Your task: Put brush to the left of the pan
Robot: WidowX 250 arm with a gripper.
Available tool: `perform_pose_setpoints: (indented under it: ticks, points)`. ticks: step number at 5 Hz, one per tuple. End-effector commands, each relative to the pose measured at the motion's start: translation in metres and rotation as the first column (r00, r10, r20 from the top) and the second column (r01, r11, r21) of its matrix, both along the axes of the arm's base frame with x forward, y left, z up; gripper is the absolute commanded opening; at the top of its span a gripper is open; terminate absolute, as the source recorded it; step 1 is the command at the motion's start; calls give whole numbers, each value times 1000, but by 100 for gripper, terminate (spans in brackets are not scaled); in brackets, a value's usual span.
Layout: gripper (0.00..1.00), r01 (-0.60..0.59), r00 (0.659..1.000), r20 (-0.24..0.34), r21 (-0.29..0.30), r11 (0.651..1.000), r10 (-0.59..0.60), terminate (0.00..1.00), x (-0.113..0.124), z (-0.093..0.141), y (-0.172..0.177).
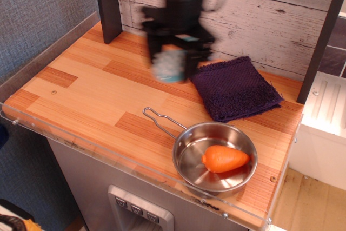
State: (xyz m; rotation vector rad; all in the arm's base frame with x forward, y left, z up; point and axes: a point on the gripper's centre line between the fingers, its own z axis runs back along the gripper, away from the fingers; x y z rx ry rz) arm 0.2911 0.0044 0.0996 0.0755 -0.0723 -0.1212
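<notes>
Gripping the teal brush [167, 67], the blurred claw [172, 64] hangs above the striped wooden table [92, 87], left of the purple cloth [236, 87]. Pan [214, 158] sits near the front right edge, orange carrot [225, 158] inside. Whitewashed plank wall [254, 20] behind; grey textured wall [38, 9] at left.

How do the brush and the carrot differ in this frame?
The brush is teal and motion-blurred; the carrot is orange and sharp. The brush is held between the fingers of the gripper above the wooden counter; the carrot lies inside the pan. Both are small, smaller than the pan.
</notes>
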Motion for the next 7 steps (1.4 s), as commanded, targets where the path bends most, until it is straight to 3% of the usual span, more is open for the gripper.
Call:
perform_pose_setpoints:
  ticks: [1, 2, 4, 6, 7]
  points:
    - [0, 5, 997, -76, 32, 999, -3, 0, -47, -19, 88]
    - [0, 34, 994, -107, 56, 998, -28, 0, -54, -31, 95]
    - [0, 35, 999, -35, 44, 998, -33, 0, -60, -64, 76]
    - [0, 62, 997, -46, 36, 997, -60, 0, -53, -82, 59]
    - [100, 59, 997, -59, 33, 998, -57, 0, -52, -79, 61]
